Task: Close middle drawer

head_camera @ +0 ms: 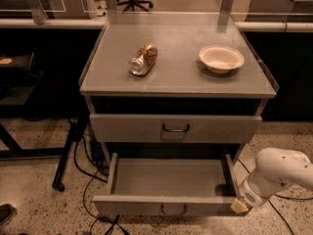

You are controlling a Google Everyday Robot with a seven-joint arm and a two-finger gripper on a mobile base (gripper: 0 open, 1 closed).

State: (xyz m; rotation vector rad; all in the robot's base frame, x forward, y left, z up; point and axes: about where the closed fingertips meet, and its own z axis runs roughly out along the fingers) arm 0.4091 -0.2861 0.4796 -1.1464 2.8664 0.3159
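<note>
— How is the light in your view?
— Warm and dim overall. It falls from above, so the tabletop (176,84) is your brightest area, with a pale sheen toward its far edge. The bowl (221,58) and the can (143,59) throw short, soft shadows.
— And lower down?
— Darker. The gap under the tabletop is black, and the open drawer (146,205) is shaded inside, deepest along its right wall. The white arm (279,168) shows pale against the floor (29,180). Your pincer (239,205), at the drawer's front right corner, shows pale too.
— The edges?
— Both side margins fall to near black.
</note>
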